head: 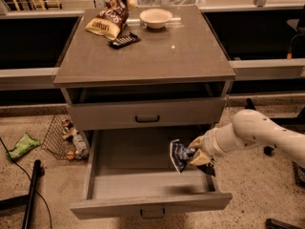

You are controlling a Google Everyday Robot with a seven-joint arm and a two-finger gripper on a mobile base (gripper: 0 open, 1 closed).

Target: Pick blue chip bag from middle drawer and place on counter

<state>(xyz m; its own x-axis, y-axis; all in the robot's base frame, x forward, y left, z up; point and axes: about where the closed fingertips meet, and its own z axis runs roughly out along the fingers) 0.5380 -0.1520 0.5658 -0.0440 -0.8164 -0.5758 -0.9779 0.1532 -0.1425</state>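
The middle drawer is pulled wide open below the cabinet's upper drawer front. My gripper, at the end of the white arm coming in from the right, is shut on the blue chip bag. The bag is a crumpled navy foil pack, held lifted above the drawer's right side, clear of its floor. The counter is the grey-brown top slab of the cabinet, above and behind the gripper.
On the counter's back stand a brown-and-yellow bag, a dark flat bar and a white bowl. A wire basket of litter and a green wrapper lie on the floor at left.
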